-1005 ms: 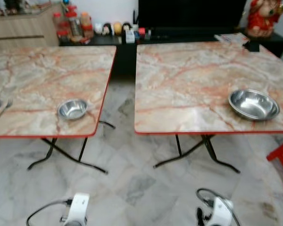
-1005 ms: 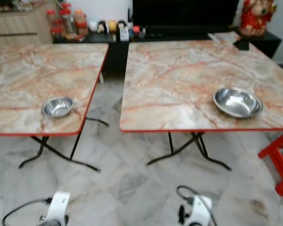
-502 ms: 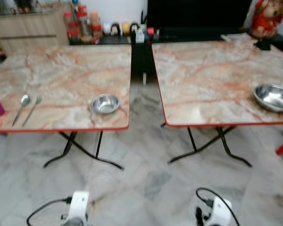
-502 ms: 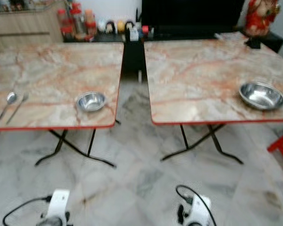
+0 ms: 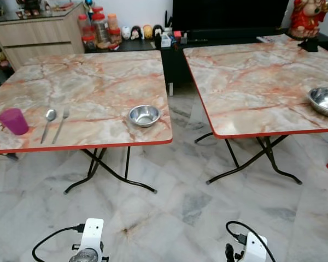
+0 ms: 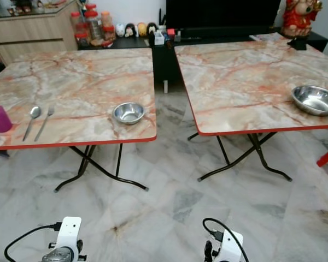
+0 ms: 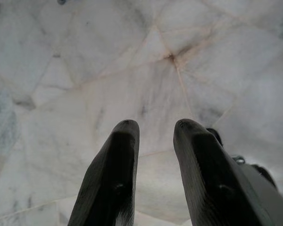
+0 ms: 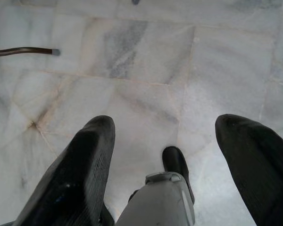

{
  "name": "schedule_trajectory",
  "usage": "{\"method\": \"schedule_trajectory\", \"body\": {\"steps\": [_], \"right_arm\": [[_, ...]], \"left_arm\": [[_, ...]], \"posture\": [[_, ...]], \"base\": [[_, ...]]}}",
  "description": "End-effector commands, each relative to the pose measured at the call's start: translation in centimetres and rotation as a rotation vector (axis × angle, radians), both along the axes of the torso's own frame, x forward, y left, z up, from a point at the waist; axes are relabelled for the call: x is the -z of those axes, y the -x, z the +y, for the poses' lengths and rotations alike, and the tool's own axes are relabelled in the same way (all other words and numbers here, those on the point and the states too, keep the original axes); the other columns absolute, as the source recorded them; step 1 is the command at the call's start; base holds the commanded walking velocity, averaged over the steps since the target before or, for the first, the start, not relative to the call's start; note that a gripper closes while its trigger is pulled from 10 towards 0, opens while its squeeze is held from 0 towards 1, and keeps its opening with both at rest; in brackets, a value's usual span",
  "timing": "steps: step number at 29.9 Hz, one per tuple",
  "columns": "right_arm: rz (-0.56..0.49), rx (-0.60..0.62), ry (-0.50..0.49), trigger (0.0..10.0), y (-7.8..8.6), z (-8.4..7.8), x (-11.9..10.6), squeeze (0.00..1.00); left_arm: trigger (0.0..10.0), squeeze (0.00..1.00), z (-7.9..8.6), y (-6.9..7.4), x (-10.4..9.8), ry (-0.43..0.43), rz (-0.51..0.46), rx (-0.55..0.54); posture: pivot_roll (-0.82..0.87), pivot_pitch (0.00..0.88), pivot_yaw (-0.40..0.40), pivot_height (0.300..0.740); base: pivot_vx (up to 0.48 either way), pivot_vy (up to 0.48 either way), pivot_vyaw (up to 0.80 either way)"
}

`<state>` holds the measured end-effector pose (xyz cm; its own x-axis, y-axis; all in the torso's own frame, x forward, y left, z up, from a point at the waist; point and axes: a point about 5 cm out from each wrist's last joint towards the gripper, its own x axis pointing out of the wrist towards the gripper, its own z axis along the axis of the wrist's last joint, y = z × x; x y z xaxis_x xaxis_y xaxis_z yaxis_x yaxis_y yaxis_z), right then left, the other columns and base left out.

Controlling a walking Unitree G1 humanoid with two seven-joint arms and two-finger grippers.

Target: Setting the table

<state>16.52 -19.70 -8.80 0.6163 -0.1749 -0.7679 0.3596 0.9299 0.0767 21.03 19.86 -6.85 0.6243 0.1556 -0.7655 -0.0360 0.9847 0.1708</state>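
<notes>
A: What's out?
B: Left surface [image 5: 98, 82]: one small bowl [image 5: 144, 115], one spoon [image 5: 48, 121], one fork [image 5: 62, 121], one cup [image 5: 13, 120]. Right surface [image 5: 251, 76]: one wide bowl [image 5: 325, 101].
A: Handling?
B: Steel, probably light, stiff, slick; grip the rim. Both arms hang idle: left jaws [image 7: 153, 136] narrowly apart, right jaws [image 8: 162, 136] wide, empty.

Home living room: folding tables [image 5: 87, 87], TV console [image 5: 229, 35], marble floor [image 5: 169, 202].

From head height, both eye views look forward and down across two marble-patterned, red-edged worktops [image 5: 87, 93], sharing them. Each wrist view points closely down at the pale marble floor [image 7: 85, 70].
</notes>
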Motion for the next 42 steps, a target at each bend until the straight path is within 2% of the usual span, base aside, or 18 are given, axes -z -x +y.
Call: {"method": "schedule_trajectory", "body": {"steps": [1, 12, 22, 26, 35, 42], "right_arm": [[-0.003, -0.001, 0.002, 10.0, -0.2, -0.2, -0.1, 0.0], [-0.015, -0.004, 0.001, 10.0, -0.5, -0.2, -0.3, 0.0], [0.01, -0.025, -0.014, 10.0, -0.2, 0.0, 0.0, 0.0], [-0.01, -0.029, -0.01, 10.0, -0.5, -0.1, -0.2, 0.0], [-0.021, -0.03, -0.008, 10.0, -1.0, -0.3, -0.4, 0.0], [-0.019, -0.05, -0.001, 10.0, -0.9, -0.1, -0.4, 0.0]], "left_arm": [[10.0, 0.0, -0.3, -0.2, -0.1, 0.019, -0.016, -0.002], [10.0, 0.0, -0.5, -0.1, 0.0, 0.02, -0.02, 0.016], [10.0, 0.0, -0.3, 0.3, 0.2, 0.014, -0.009, 0.013], [10.0, 0.0, -0.2, 0.7, 0.4, 0.013, 0.002, 0.002], [10.0, 0.0, 0.0, 0.5, 0.2, 0.016, -0.011, -0.03], [10.0, 0.0, 0.2, 1.1, 0.5, 0.02, 0.006, -0.049]], "posture": [[-0.06, 0.0, 0.034, 0.74], [-0.05, 0.0, 0.035, 0.74], [-0.05, 0.0, 0.026, 0.74], [-0.05, 0.0, 0.018, 0.74], [-0.04, 0.0, 0.006, 0.74], [-0.04, 0.0, -0.001, 0.74]], "base": [[0.0, 0.0, 0.0], [0.0, 0.0, 0.0], [0.266, 0.0, -0.13], [0.268, 0.0, 0.0], [0.264, 0.0, 0.0], [0.262, 0.0, 0.48]]}}
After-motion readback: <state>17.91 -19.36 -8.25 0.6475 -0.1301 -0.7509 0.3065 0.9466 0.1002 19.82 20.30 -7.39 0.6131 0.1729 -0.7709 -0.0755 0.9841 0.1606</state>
